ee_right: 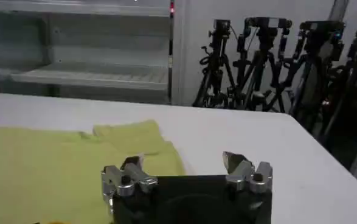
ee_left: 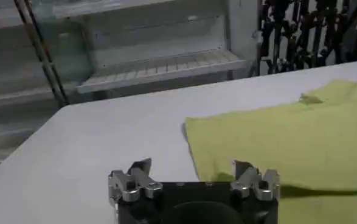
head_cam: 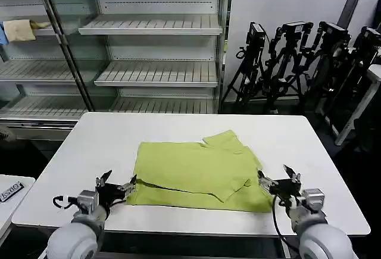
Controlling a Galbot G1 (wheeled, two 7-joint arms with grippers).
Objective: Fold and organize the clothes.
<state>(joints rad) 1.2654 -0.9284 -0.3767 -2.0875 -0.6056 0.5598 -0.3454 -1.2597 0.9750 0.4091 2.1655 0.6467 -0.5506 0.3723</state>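
A lime yellow-green short-sleeved T-shirt of soft fabric [head_cam: 196, 174] lies partly folded on the white rectangular surface [head_cam: 107, 137], a little toward the near edge from the surface's centre. Its body is doubled over into a broad flat panel, with a sleeve or corner flap sticking out at about 1 o'clock from the middle of the garment and an uneven layered hem along the near side.

The cloth looks thin, light and limp. It should drape and crease wherever it is lifted, and layers could slide over one another, so a pinch in the middle would likely bunch it. The better holds, by my reading, are the two near corners, each pinched through all layers at the edge so the fold travels evenly.

The left end effector [head_cam: 116, 187] sits well above the surface at about 8 o'clock from the shirt's centre, fingers spread wide and gripping nothing, its tips just beside the near left corner of the cloth. In the left wrist view one finger [ee_left: 254, 180] stands over the shirt's edge [ee_left: 287, 146] while the other is over bare surface.

The right end effector [head_cam: 278, 183] is at about 4 o'clock from the shirt's centre, likewise spread wide and empty, right at the near right corner. In the right wrist view the cloth [ee_right: 56, 161] lies ahead of and beneath one finger [ee_right: 126, 176].

Beyond the surface stand pale metal shelving racks [head_cam: 158, 71].
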